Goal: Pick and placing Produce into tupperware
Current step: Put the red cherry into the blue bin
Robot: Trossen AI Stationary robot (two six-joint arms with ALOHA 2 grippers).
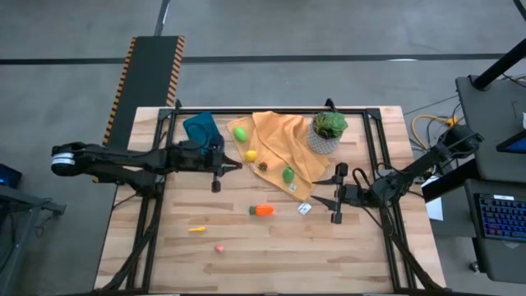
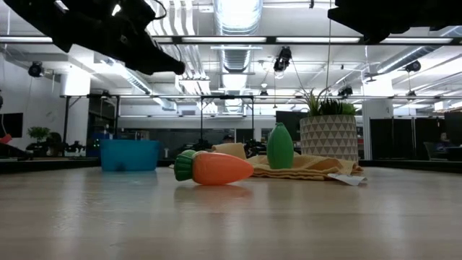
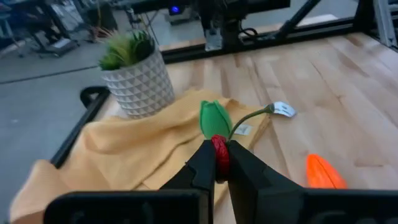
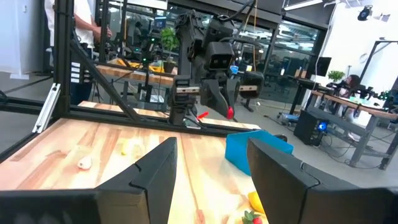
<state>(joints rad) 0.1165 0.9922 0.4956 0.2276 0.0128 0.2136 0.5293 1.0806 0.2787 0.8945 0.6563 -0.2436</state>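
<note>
My left gripper (image 1: 237,165) hangs above the left edge of the orange-yellow cloth (image 1: 279,148), shut on a small red produce piece (image 3: 219,153) with a thin green stem. The blue tupperware (image 1: 201,128) stands on the table just beyond it, toward the far left. Green (image 1: 240,133), yellow (image 1: 251,154) and green (image 1: 288,174) produce lie on the cloth. An orange carrot (image 1: 261,210) lies on the bare wood, with a yellow piece (image 1: 196,228) and a pink piece (image 1: 219,247) nearer the front. My right gripper (image 4: 211,168) waits open at the right, holding nothing. My left gripper pinches the red piece's body (image 3: 219,155) between its two fingertips (image 3: 200,163). The fingers come nearly level from the table's left. The piece is lifted clear above the cloth, and its green stem (image 3: 249,118) curves out ahead of the fingers.
A leafy plant in a pale patterned pot (image 1: 327,131) stands on the cloth's far right corner. A small white tag (image 1: 304,209) lies beside the carrot. Black frame rails (image 1: 374,156) run along the table's sides and back. Bare wood stretches across the front half.
</note>
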